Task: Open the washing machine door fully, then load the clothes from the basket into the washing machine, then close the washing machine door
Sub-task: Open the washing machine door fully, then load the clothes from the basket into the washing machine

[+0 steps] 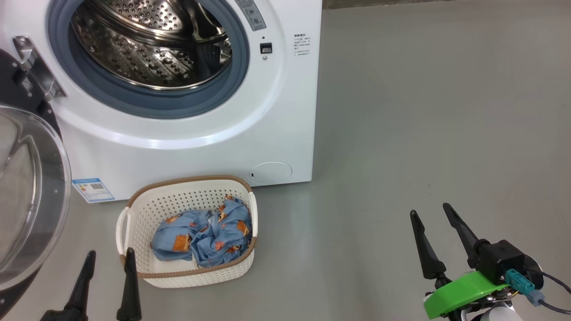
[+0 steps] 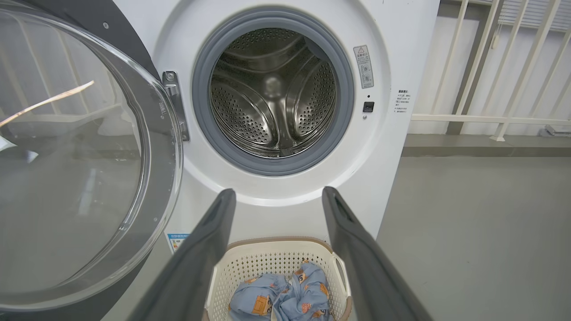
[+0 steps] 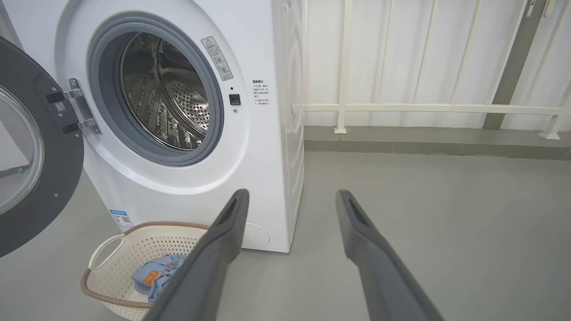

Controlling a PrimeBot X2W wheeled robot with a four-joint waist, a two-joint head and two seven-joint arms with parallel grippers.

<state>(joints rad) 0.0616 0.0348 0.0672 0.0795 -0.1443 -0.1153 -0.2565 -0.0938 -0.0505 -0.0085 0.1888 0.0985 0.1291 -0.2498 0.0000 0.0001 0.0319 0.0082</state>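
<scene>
Floor [image 1: 424, 111] smooth grey | white railing [image 3: 424, 108] behind | left claw [image 1: 110, 251] wide | right claw [image 1: 429, 208] wide

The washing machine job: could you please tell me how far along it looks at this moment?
Done: the washing machine door stands swung wide open. In hand: nothing; the left gripper, near the basket, and the right gripper are both open and empty. Left: the clothes lie bunched in the basket and the drum shows none, so loading and closing the door remain.
</scene>
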